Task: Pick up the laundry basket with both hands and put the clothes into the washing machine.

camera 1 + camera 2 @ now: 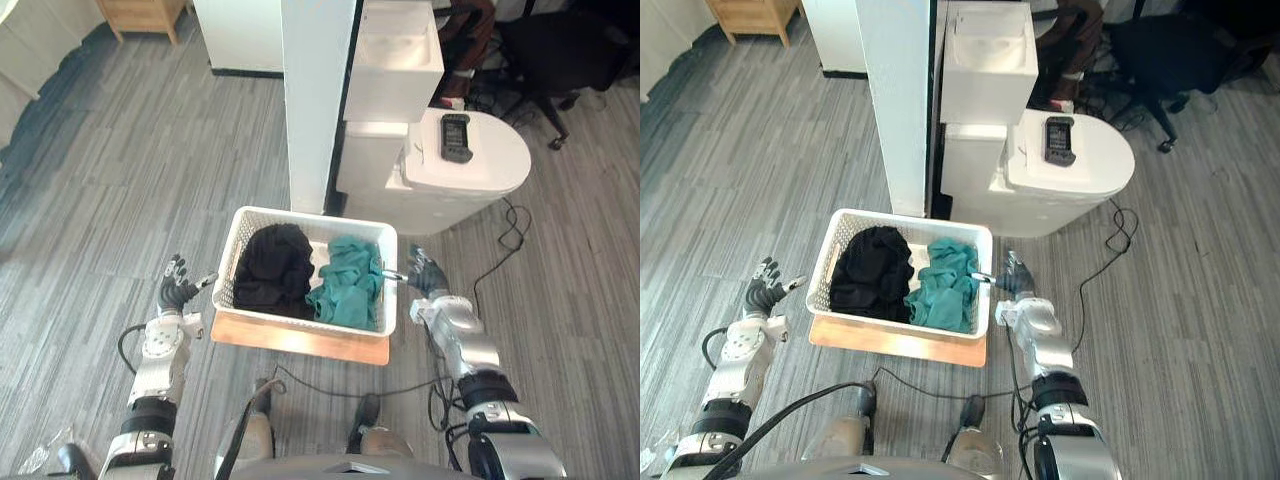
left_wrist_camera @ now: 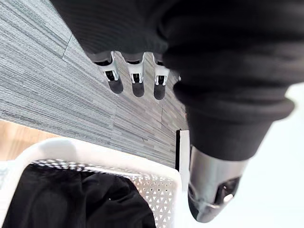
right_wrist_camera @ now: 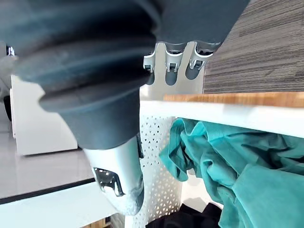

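Your white perforated laundry basket (image 1: pixel 229 262) sits on a wooden board (image 1: pixel 300 342) on grey plank floor (image 1: pixel 150 170); left hand (image 1: pixel 176 292) beside it splayed, right hand (image 1: pixel 428 275) straight-fingered, thumb over its rim

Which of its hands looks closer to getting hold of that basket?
The right, probably. The right hand is up against the basket at its rim, beside the teal clothes, with its thumb at the edge. The left hand hangs open off the opposite side, a gap away.

One white basket (image 1: pixel 310 214), one black garment (image 1: pixel 272 265), one teal garment (image 1: pixel 350 282), one wooden board (image 1: pixel 300 340).
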You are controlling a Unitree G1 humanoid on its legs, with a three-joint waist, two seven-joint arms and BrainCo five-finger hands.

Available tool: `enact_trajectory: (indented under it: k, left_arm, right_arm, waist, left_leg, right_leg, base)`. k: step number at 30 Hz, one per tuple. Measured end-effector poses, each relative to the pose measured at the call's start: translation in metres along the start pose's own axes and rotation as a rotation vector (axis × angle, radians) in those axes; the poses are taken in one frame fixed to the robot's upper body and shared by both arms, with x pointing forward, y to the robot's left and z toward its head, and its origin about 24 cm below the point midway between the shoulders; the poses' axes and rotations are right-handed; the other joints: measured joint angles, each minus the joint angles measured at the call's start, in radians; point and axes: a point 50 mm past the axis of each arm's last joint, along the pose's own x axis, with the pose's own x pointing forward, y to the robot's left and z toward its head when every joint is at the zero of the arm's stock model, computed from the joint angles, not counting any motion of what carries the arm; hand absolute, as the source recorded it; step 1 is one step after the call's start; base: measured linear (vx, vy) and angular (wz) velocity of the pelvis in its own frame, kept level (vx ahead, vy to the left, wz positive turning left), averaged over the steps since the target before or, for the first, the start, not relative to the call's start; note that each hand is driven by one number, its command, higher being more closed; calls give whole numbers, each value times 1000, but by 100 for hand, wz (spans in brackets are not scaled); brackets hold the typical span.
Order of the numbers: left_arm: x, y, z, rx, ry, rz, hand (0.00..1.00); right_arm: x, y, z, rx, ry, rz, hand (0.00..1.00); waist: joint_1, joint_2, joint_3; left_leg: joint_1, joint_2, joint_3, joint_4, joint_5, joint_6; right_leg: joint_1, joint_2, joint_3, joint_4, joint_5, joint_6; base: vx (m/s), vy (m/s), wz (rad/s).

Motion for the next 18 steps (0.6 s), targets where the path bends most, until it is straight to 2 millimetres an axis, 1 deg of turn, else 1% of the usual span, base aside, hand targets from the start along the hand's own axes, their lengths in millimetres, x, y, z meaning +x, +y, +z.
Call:
enact_trajectory:
  k: [1, 2, 4, 6, 9, 10, 11, 13, 15, 18]
  left_arm:
    - [1, -1, 1, 6, 0, -2, 0]
    - [7, -8, 6, 26, -3, -12, 0]
    - [14, -14, 15, 60, -19, -23, 0]
    - [25, -22, 35, 95, -64, -30, 0]
    - [35, -34, 58, 128, -122, -50, 0]
    - [37, -37, 64, 139, -137, -51, 0]
    - [37, -38, 66, 144, -143, -51, 0]
    - [41, -44, 81, 172, -185, -49, 0]
    - [45, -45, 86, 195, -191, -30, 0]
    - [46, -45, 90, 212, -196, -19, 0]
  right_arm:
    - [1, 1, 1, -2, -2, 3, 0]
    - [6, 6, 9, -16, -15, 21, 0]
    - [11, 10, 19, -24, -42, 26, 0]
    - [17, 13, 38, -48, -90, 37, 0]
    - [23, 17, 55, -64, -134, 46, 0]
    - [24, 19, 61, -66, -149, 49, 0]
    - [25, 20, 63, -68, -154, 47, 0]
    - [28, 28, 77, -81, -196, 55, 0]
    - [30, 31, 85, -86, -216, 60, 0]
    - [30, 32, 85, -88, -217, 62, 0]
  waist:
    - [0, 0, 0]
    - [0, 1, 26]
    - [0, 2, 47]
    - [-4, 3, 70]
    - [-3, 3, 116]
    - [-3, 2, 120]
    - [-3, 2, 121]
    - [-4, 1, 132]
    - [-7, 2, 147]
    - [-8, 2, 151]
  left_leg:
    - [-4, 0, 0, 2, 0, 0]
    - [-10, 2, 0, 12, 1, 0]
    - [-29, 3, 0, 27, 2, 1]
    - [-73, 4, 2, 34, 18, 2]
    - [-80, 8, 6, 33, 32, 2]
    - [-91, 11, 12, 33, 34, 1]
    - [-95, 12, 15, 32, 35, 1]
    - [-125, 16, 28, 31, 52, 1]
    - [-126, 18, 30, 31, 55, 0]
    - [-132, 26, 36, 30, 57, -3]
  right_leg:
    - [-5, 0, 1, 2, 1, 0]
    - [-7, 0, 4, 5, 6, -3]
    - [-24, 1, 8, 12, 11, -6]
    - [-68, 2, 15, 14, 31, -8]
    - [-79, 6, 23, 14, 44, -15]
    - [-97, 8, 31, 15, 50, -17]
    - [-103, 8, 34, 16, 52, -18]
    - [-141, 12, 48, 13, 69, -23]
    - [-144, 16, 59, 7, 78, -24]
    - [-151, 23, 61, 3, 82, -29]
  base:
    - [-81, -1, -3]
    - [-75, -2, -3]
    - [-115, 2, -5]
    - [-160, 13, -6]
    - [-122, -1, -7]
    - [-87, -2, -12]
    - [-96, 4, -16]
    - [-84, 5, -18]
    - [-54, -7, -15]
    - [-34, -11, -5]
